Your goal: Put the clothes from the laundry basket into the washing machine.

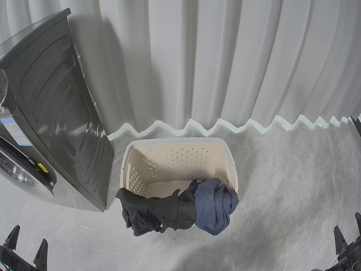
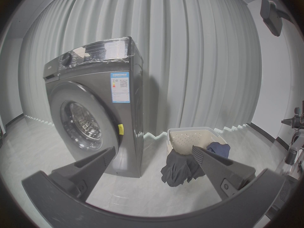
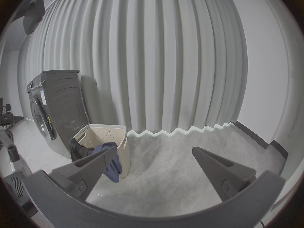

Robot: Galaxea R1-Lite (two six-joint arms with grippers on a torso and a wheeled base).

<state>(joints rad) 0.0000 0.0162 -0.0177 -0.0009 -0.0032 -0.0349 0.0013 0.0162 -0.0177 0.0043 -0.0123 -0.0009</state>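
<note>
A cream laundry basket (image 1: 176, 144) stands on the grey floor against the curtain, also the basket (image 2: 186, 136) and basket (image 3: 104, 135) in the wrist views. A black garment (image 1: 150, 211) and a blue garment (image 1: 214, 207) hang over its near rim. The dark grey washing machine (image 1: 56, 113) stands to the basket's left; its round door (image 2: 82, 125) looks shut. My left gripper (image 1: 26, 241) is open, low at the near left, empty. My right gripper (image 1: 348, 232) is open at the near right, also empty. Both stand well short of the basket.
A pleated white curtain (image 1: 225, 57) runs along the back behind the basket and machine. Bare grey floor (image 1: 293, 177) stretches to the right of the basket and in front of it. A dark skirting (image 3: 259, 138) lines the right wall.
</note>
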